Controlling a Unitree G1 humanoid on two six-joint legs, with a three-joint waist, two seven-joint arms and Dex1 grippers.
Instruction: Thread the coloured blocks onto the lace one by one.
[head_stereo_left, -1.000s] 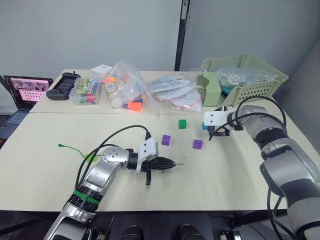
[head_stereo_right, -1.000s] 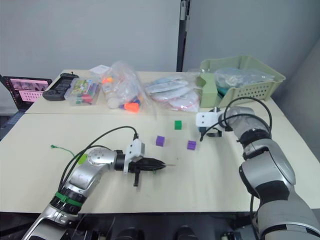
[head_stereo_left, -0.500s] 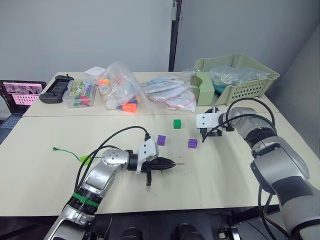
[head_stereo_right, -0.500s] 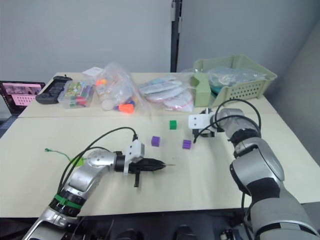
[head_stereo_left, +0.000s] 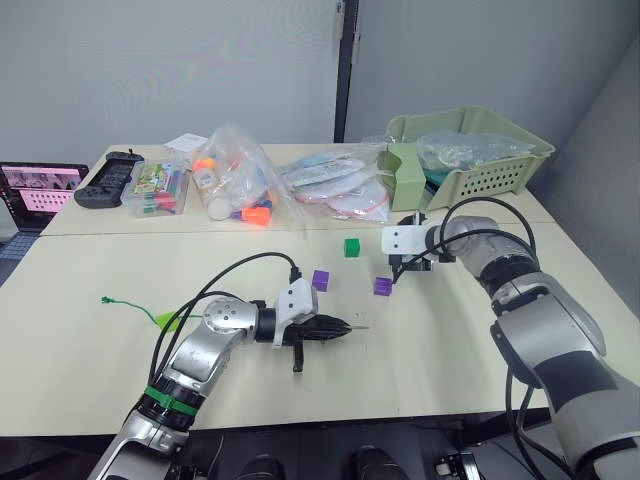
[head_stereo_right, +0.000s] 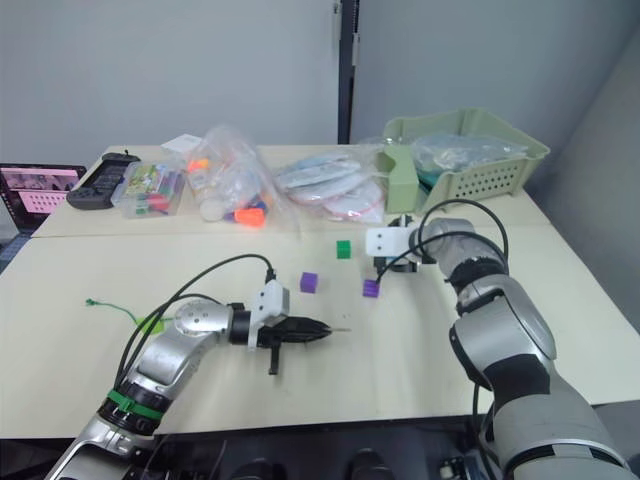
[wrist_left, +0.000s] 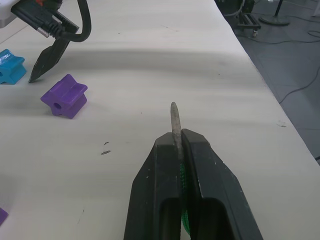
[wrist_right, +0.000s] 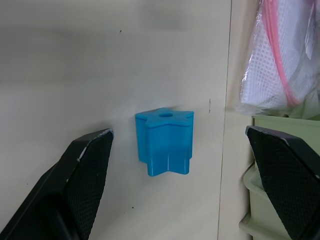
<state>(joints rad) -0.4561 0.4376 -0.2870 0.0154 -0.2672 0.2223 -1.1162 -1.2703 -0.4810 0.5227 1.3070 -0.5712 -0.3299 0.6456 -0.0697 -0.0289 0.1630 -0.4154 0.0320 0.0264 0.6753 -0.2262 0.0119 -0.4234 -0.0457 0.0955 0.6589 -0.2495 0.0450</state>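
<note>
- Left tool (wrist_left: 176, 131): its two black fingers are pressed together on the thin green lace (wrist_left: 182, 175), whose stiff greyish tip pokes out past the fingertips; it lies low over the pale surface (head_stereo_left: 450, 330), near the front middle.
- Lace tail: it runs back to the robot's left and ends in a small knot (head_stereo_left: 104, 299) on the surface.
- Right tool (wrist_right: 175, 165): fingers spread wide, with the small blue star-shaped plastic block (wrist_right: 166, 140) standing on the surface between them, touching neither.
- Purple blocks: one (head_stereo_left: 382, 286) lies just beside the right tool, the other (head_stereo_left: 320, 279) nearer the left tool.
- Dark green block (head_stereo_left: 351, 247): further back, near the clear plastic bags (head_stereo_left: 240, 185).
- Pale green plastic basket (head_stereo_left: 500, 170): back right.
</note>
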